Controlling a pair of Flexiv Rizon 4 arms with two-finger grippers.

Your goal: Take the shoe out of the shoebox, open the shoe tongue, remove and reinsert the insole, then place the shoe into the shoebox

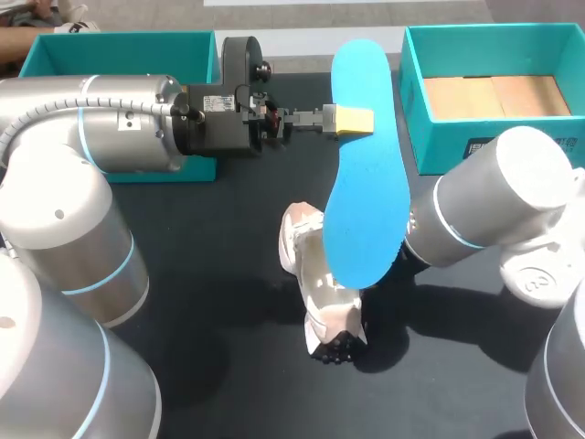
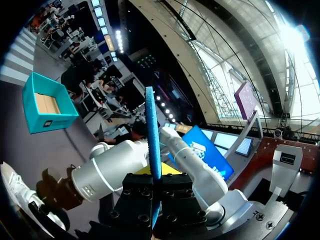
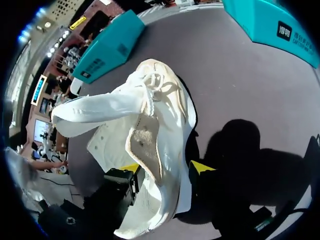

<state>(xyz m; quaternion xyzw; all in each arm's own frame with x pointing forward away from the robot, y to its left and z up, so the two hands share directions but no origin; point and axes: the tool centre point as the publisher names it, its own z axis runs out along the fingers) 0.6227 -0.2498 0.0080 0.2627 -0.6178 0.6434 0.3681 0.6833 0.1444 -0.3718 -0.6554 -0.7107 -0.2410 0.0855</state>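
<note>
My left gripper (image 1: 352, 121) is shut on the edge of a blue insole (image 1: 366, 165), holding it in the air above the table. Seen edge-on, the insole (image 2: 151, 135) rises from the left gripper (image 2: 156, 182). The white shoe (image 1: 320, 293) stands on the black table under the insole. In the right wrist view the shoe (image 3: 155, 125) has its tongue (image 3: 95, 112) pulled far out. My right gripper (image 3: 166, 167) is open at the heel end, its yellow tips spread on either side of the shoe's side wall. In the head view the insole hides it.
The teal shoebox (image 1: 475, 146) with a brown cardboard insert stands at the back right. A second teal box or lid (image 1: 119, 55) sits at the back left behind my left arm. My right arm (image 1: 494, 201) leans in low beside the shoe.
</note>
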